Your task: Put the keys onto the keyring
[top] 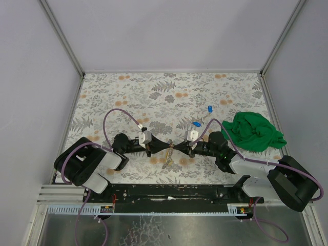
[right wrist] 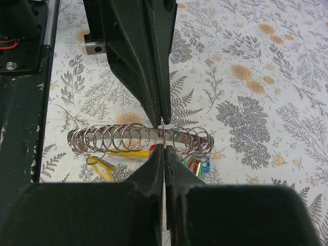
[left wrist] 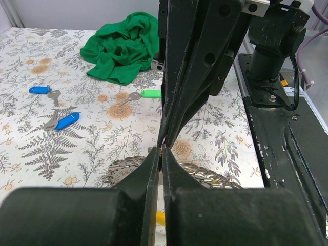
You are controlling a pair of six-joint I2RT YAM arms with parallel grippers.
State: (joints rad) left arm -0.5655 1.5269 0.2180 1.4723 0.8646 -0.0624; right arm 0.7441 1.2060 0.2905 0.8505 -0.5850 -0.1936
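Right wrist view shows us left fingers (right wrist: 138,61) and right fingers (right wrist: 154,171), each pair pressed together, tip to tip over the keyring (right wrist: 118,137) near the counter's (right wrist: 256,51) front; keys (left wrist: 66,120) lie well apart. We judge crowded tips may collide or nudge the keyring away.

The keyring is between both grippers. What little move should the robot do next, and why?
Probably open the right gripper and reach for the nearest blue-tagged key. Both it and the left gripper are shut, seemingly on one spot of the keyring, while that key lies untouched near the right arm, so nothing is ready to thread.
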